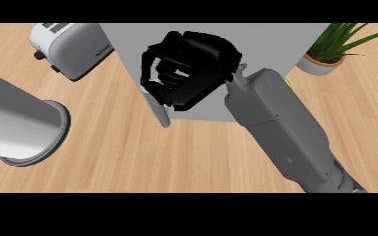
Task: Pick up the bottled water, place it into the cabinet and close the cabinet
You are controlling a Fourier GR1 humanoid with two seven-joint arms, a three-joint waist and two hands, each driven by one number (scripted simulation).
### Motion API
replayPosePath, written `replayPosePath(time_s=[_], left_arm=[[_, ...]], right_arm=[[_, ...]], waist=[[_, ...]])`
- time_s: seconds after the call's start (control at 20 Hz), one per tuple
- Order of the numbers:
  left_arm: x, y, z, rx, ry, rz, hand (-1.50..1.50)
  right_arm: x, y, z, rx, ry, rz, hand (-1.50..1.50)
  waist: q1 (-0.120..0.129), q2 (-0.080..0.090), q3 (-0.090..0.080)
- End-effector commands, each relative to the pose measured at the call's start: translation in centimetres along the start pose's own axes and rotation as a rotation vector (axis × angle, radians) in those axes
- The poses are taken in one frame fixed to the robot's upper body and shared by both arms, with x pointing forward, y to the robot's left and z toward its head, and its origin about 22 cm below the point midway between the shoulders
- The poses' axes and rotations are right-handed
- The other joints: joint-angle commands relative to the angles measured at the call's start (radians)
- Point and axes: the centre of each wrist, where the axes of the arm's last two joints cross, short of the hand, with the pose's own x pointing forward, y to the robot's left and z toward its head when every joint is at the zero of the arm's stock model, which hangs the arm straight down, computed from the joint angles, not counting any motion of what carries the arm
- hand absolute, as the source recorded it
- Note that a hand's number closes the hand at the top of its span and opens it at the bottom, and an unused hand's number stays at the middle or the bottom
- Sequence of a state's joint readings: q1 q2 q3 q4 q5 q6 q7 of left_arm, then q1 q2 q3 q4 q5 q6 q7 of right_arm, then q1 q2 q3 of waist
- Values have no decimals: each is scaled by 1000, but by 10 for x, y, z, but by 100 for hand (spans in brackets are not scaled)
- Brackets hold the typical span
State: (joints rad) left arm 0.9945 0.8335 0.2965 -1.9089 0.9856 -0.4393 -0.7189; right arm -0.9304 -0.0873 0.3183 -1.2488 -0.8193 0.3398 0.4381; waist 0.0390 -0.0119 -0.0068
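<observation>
**Right hand at the cabinet, bottle out of sight**

The wooden counter (184,155) carries a grey cabinet (280,45) seen from above, its door (151,100) showing as a broad face with a bar handle at its left side. The grey right forearm (284,130) reaches up to it. A steel pot (29,127) sits at the left, a toaster (70,47) behind it, a potted plant (328,50) at the right. The right hand (188,70) is curled against the cabinet's front. The bottled water cannot be seen; whether it is inside the cabinet or inside the fingers cannot be told. Judging by this, closing seems under way or left to do.
</observation>
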Motion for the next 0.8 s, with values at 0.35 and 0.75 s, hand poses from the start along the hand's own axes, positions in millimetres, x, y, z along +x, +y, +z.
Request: replayPosePath(time_s=[0.35,0.75], left_arm=[[-3,5,-7,-27,-19,30,-150],[-15,-6,-18,-86,-5,34,-150]], right_arm=[[54,-28,2,-248,-196,125,-150],[67,-24,-11,-298,-205,152,-150]], waist=[[-5,17,6],[5,22,4]])
